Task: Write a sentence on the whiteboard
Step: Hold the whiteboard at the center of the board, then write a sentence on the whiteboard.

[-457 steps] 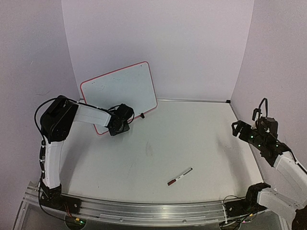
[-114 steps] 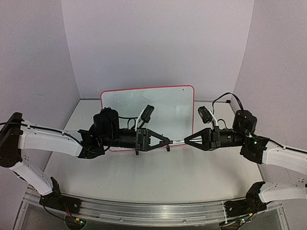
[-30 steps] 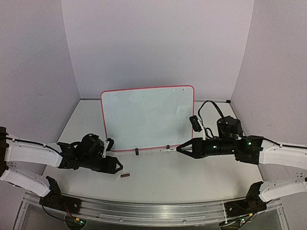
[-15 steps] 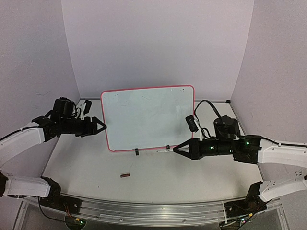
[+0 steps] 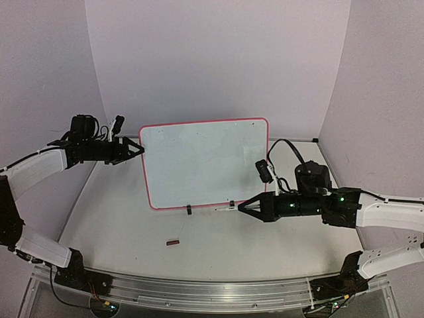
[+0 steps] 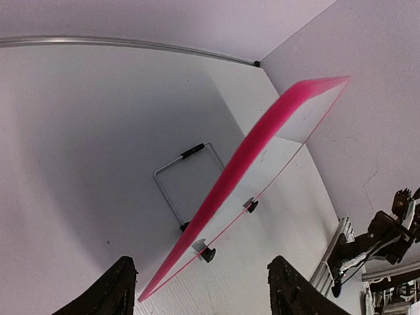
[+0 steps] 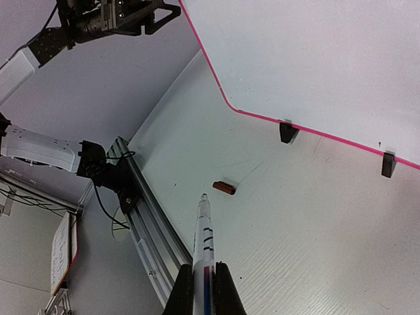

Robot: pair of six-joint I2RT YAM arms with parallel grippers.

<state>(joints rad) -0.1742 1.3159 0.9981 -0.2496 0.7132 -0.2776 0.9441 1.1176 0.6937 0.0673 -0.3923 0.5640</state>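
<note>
Left jaws: you have them spread wide, holding nothing; both fingertips point(image 6: 122, 289) show at the bottom of the left wrist view.
Whiteboard point(image 5: 205, 162): it stands upright on the bench point(image 5: 265, 245), straight ahead of your left jaws, which sit by its upper left corner. Whether they touch the red rim point(image 6: 249, 147) you cannot tell.
Wire stand point(image 6: 176, 177): behind the board, ahead of your left jaws.
Right jaws: clamped on the marker point(image 7: 205, 246), its bare tip sticking out ahead of them.
Marker tip: from above it sits just beside the board's lower edge, by the clip foot point(image 5: 232, 203) nearer your right jaws; contact unclear.
Marker cap point(image 5: 173, 243): lying on the bench ahead of your right jaws, past the tip, apart from the board.
</note>
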